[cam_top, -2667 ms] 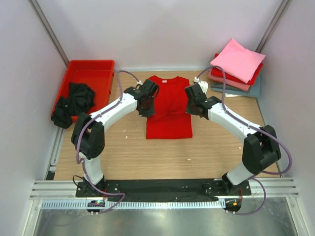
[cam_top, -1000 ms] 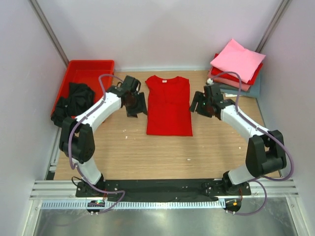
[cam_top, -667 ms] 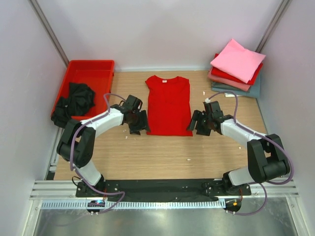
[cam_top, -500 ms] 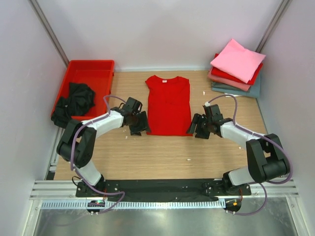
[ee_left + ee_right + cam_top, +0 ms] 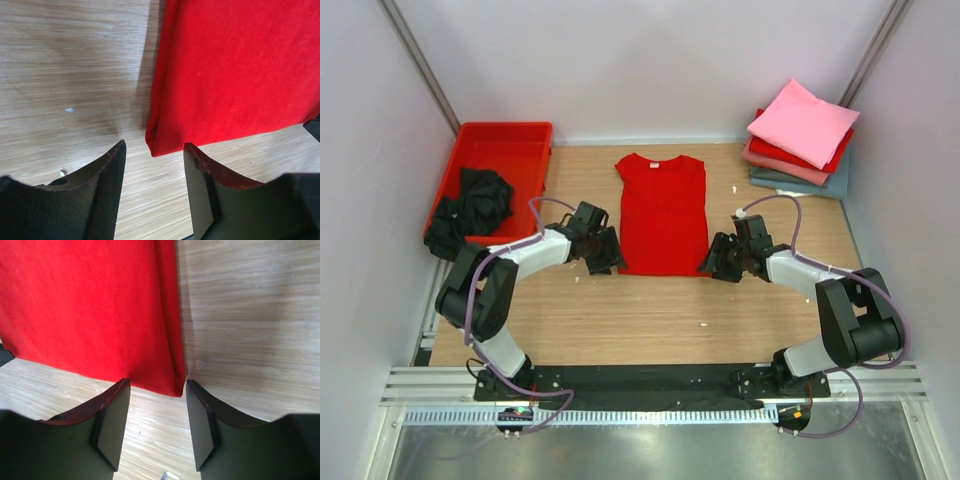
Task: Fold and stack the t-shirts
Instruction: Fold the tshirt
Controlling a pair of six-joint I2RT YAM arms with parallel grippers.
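Both arms dropped down to the hem corners. Red t-shirt (image 5: 662,215) lies flat mid-tabletop (image 5: 650,310), sleeves folded in. Left gripper (image 5: 605,261) and right gripper (image 5: 713,265) spread, each straddling a bottom corner, nothing pinched. Folded t-shirts (image 5: 802,135) stacked far right.

Both arms have drawn back toward the near side. A few seconds ago the left gripper (image 5: 608,262) and the right gripper (image 5: 713,266) were at the left and right side edges of the bright red t-shirt (image 5: 662,215). They then slid nearer along its edges and dropped low to the table (image 5: 650,310). Now each sits at a near hem corner, the left at the near-left, the right at the near-right, jaws apart with the corner between the fingertips. The shirt's middle, creased then, lies flat.
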